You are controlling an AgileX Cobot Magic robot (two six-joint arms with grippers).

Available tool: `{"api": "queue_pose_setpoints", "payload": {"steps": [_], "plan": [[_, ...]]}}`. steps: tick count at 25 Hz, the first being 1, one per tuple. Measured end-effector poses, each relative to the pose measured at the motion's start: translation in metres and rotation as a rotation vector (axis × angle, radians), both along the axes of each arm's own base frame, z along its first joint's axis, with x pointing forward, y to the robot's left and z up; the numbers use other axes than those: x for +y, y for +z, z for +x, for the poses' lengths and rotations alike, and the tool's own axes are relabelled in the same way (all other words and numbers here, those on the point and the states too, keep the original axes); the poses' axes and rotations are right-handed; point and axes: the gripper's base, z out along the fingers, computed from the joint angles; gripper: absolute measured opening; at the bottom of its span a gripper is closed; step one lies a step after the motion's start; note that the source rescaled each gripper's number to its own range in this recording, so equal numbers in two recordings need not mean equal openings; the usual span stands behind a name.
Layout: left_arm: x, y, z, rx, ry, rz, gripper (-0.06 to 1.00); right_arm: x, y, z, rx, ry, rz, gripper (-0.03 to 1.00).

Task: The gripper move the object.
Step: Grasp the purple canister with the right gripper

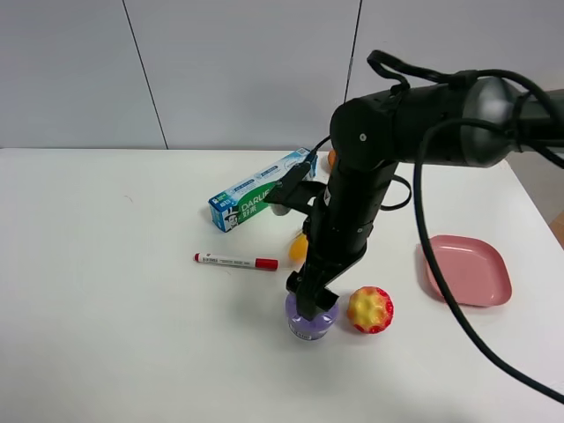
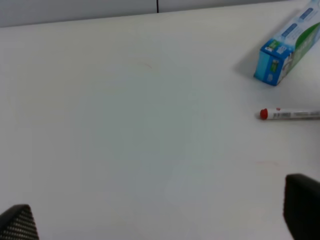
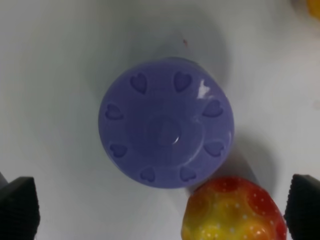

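Right pincer (image 1: 310, 300) spread wide, hanging over the tub (image 3: 166, 122) on the bench (image 1: 106, 335). Ball (image 1: 370, 309) just beside, at its 3 o'clock. Tub likely light, stiff, slick plastic; I'd pinch the lid's rim.

Glossy lilac plastic object (image 3: 167, 125), bumpy shiny ball (image 3: 232, 210), matt white table (image 1: 106, 308)

the right arm (image 1: 370, 167) was thick and matte black, with rounded joint housings and a greyish sheen on its upper segment. black cables (image 1: 441, 282) looped along it. the left end effector (image 2: 160, 222) and right end effector (image 3: 160, 207) had dark fingertips (image 2: 17, 225) with a fine ribbed texture.
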Motion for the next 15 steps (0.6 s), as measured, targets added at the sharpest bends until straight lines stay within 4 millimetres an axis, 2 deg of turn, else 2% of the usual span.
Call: {"api": "queue_pose_setpoints", "payload": {"steps": [10,15], "plan": [[0.0,0.0,0.0,0.0,0.0,0.0,1.0,0.008,-0.042,0.009,0.049,0.0,-0.054,1.0],[0.0,0.0,0.0,0.0,0.0,0.0,1.0,0.01,-0.052,0.009,0.058,0.014,-0.078,1.0]]}}
